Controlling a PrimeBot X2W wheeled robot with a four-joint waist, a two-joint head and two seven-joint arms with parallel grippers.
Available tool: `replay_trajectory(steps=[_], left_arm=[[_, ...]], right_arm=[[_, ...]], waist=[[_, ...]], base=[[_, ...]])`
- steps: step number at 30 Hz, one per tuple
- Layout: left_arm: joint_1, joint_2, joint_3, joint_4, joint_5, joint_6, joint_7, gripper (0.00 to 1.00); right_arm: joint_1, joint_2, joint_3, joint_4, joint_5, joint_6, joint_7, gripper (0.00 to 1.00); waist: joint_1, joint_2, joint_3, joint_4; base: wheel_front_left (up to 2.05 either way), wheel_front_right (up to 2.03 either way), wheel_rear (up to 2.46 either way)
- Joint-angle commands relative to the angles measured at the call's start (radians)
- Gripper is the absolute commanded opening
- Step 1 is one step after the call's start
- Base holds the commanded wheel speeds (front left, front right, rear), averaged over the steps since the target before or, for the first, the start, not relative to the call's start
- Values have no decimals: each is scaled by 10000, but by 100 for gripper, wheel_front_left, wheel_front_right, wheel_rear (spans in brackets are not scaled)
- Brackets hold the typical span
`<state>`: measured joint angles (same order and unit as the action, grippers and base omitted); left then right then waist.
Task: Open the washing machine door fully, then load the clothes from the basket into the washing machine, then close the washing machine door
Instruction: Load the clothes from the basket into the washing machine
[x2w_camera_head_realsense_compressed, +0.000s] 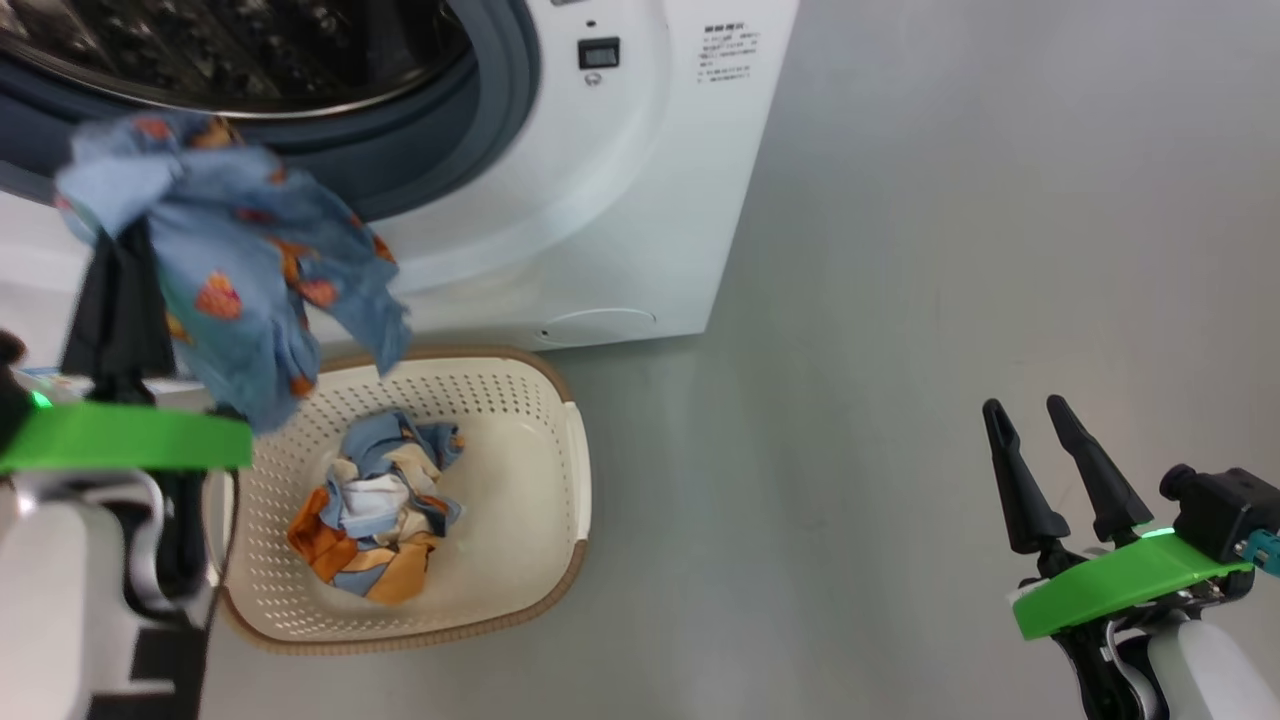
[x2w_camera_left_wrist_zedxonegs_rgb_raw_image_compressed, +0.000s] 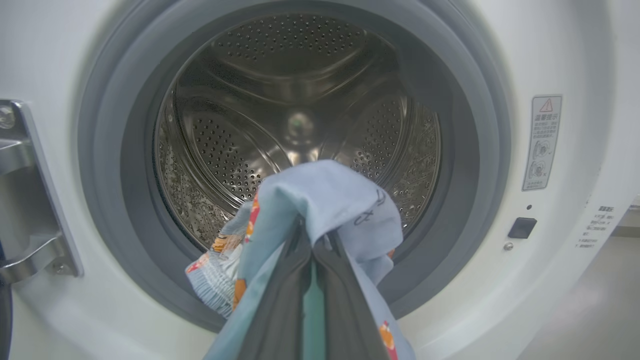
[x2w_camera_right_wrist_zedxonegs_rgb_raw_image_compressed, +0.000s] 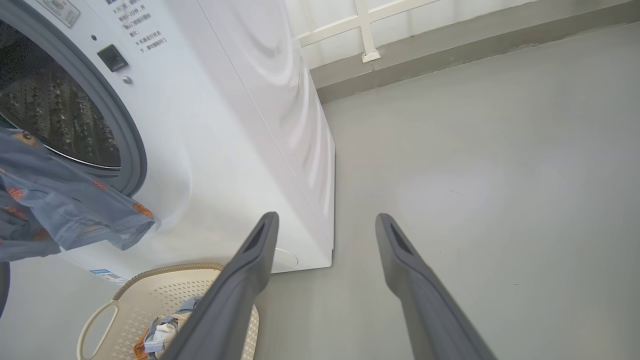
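Observation:
My left gripper (x2w_camera_head_realsense_compressed: 120, 235) is shut on a light blue garment (x2w_camera_head_realsense_compressed: 250, 290) with orange prints, held up before the washing machine (x2w_camera_head_realsense_compressed: 620, 200) just outside its grey-blue gasket (x2w_camera_left_wrist_zedxonegs_rgb_raw_image_compressed: 465, 150). In the left wrist view the garment (x2w_camera_left_wrist_zedxonegs_rgb_raw_image_compressed: 325, 200) drapes over my fingertips in front of the steel drum (x2w_camera_left_wrist_zedxonegs_rgb_raw_image_compressed: 280, 100). The door's metal hinge (x2w_camera_left_wrist_zedxonegs_rgb_raw_image_compressed: 25, 200) shows at the left; the door itself is out of view. More clothes (x2w_camera_head_realsense_compressed: 375, 520) lie bunched in the cream basket (x2w_camera_head_realsense_compressed: 540, 470) on the floor below. My right gripper (x2w_camera_head_realsense_compressed: 1035, 420) stands open over bare floor, far right, holding nothing.
Grey floor (x2w_camera_head_realsense_compressed: 950, 250) stretches right of the machine. A wall base with white framing (x2w_camera_right_wrist_zedxonegs_rgb_raw_image_compressed: 365, 50) runs behind the machine's side. The basket (x2w_camera_right_wrist_zedxonegs_rgb_raw_image_compressed: 150, 295) sits close against the machine's front, near its round low cover (x2w_camera_head_realsense_compressed: 597, 325).

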<state>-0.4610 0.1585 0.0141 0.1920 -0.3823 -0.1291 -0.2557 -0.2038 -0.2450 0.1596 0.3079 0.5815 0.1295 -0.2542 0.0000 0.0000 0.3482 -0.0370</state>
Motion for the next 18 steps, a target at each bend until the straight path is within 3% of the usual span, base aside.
replay_trajectory(steps=[1,18], left_arm=[[-543,471,342,-26,40,-15,-61,0],[-4592,1400,-216,3939,-475,-15,-61,0]], right_arm=[[-116,-4,185,-224,-75,12,-76,100],[-623,423,339,-258,-105,12,-76,100]], waist=[[0,0,355,-247],[0,0,1278,-1105]], base=[[0,0,0],[0,0,0]])
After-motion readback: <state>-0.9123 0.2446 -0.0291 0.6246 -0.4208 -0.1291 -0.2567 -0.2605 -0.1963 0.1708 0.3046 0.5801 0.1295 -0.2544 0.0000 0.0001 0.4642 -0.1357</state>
